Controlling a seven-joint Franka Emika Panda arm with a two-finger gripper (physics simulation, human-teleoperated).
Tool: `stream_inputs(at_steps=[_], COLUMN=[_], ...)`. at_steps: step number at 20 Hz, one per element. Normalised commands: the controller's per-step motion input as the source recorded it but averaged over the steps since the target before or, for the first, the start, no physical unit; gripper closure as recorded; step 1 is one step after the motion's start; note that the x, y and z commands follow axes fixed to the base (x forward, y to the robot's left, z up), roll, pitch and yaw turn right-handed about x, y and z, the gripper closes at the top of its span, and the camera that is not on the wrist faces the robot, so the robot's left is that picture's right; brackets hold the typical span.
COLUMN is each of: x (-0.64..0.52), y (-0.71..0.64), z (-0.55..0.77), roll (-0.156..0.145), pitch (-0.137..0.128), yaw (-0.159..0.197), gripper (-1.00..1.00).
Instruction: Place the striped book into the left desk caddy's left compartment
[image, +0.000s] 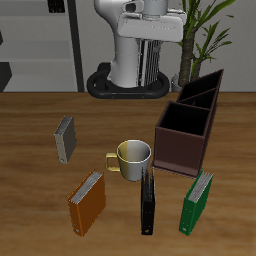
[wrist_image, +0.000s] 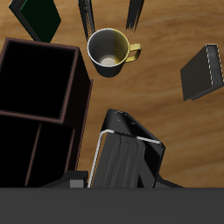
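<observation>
up off the table by the arm's base, the striped book (image: 148, 200) is held in the gripper. carrying it to the caddy is the step in hand. gripper fingers show in part, either side of the book. next: carry the book to the caddy (image: 183, 152), lower it into the left compartment.

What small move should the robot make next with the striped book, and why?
Probably keep hold of the striped book and move it sideways toward the caddy. The book is in the gripper, lifted off the table, while the arm is far back by its base. The book is already grasped, so the move to the desk caddy can go on now.
</observation>
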Motion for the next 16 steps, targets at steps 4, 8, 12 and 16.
stream_inputs(at_steps=[4,8,12,16], x=[-0.29,-0.32,-0.21,-0.29], y=[0.38,0.39,0.33,0.53], z=[-0.25,-0.2,-0.14,-0.14], roll=[0.021,0.025,0.046,0.046], pitch=[0.054,0.016,0.031,0.037], yaw=[0.001,0.039,0.022,0.005], gripper=[1.0,1.0,1.0,1.0])
